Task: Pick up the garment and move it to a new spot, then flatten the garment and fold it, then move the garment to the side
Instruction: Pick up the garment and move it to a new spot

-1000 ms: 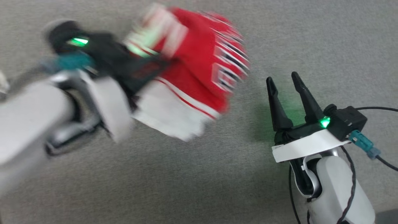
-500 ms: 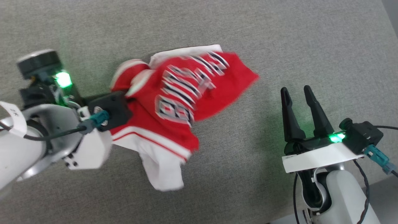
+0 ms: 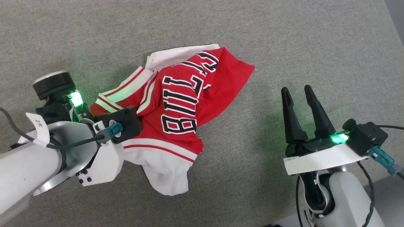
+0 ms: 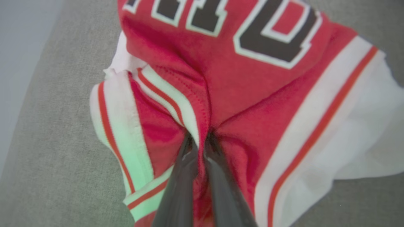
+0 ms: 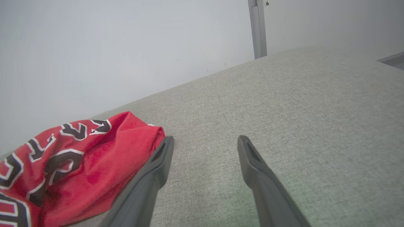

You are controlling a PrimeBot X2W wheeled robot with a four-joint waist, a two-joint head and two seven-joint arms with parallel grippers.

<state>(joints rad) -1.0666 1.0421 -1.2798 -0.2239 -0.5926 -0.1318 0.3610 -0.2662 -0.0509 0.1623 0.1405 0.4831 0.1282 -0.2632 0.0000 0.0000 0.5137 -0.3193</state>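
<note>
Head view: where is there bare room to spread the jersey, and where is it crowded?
Bare grey surface runs beyond the jersey on the far side, in front of it on the near side, and in the strip between it and the open right gripper. It is crowded at the left, where the shut left gripper pinches the jersey.

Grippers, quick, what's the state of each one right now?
Left gripper: shut on the garment.
Right gripper: open, holding nothing.
</note>
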